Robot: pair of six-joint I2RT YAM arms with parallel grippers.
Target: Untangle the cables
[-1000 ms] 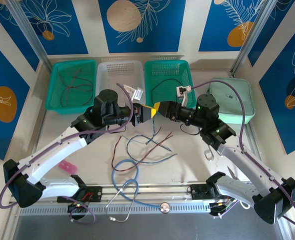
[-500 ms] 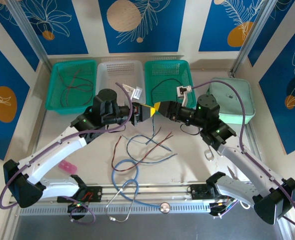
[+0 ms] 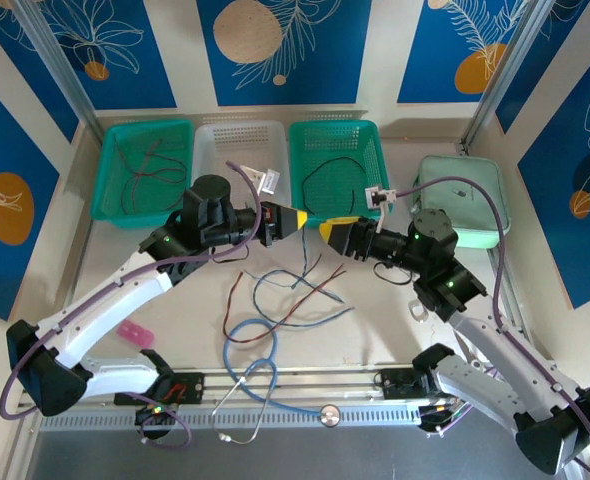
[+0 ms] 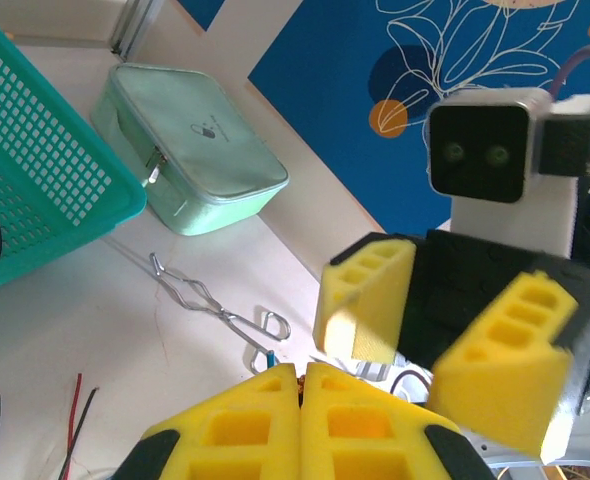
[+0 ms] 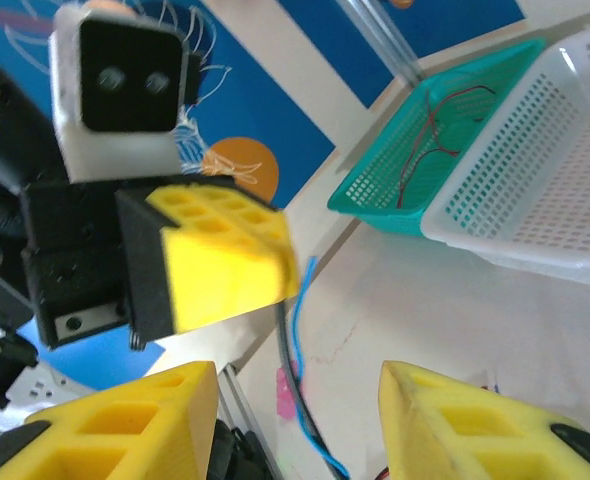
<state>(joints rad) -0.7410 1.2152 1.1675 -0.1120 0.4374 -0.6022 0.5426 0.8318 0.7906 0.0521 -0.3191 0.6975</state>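
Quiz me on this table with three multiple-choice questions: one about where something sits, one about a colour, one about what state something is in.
1. Where is the mint-green case? A far right corner B near left corner C centre, among the wires
2. What colour is the middle basket? A red B white C black
3. On the left arm, the jaws are: A wide apart B shut on a thin blue cable C clamped on the case
Answers: 1 A, it lies back right in the top view. 2 B, its mesh is white. 3 B, the yellow pads meet, the cable hanging from them.
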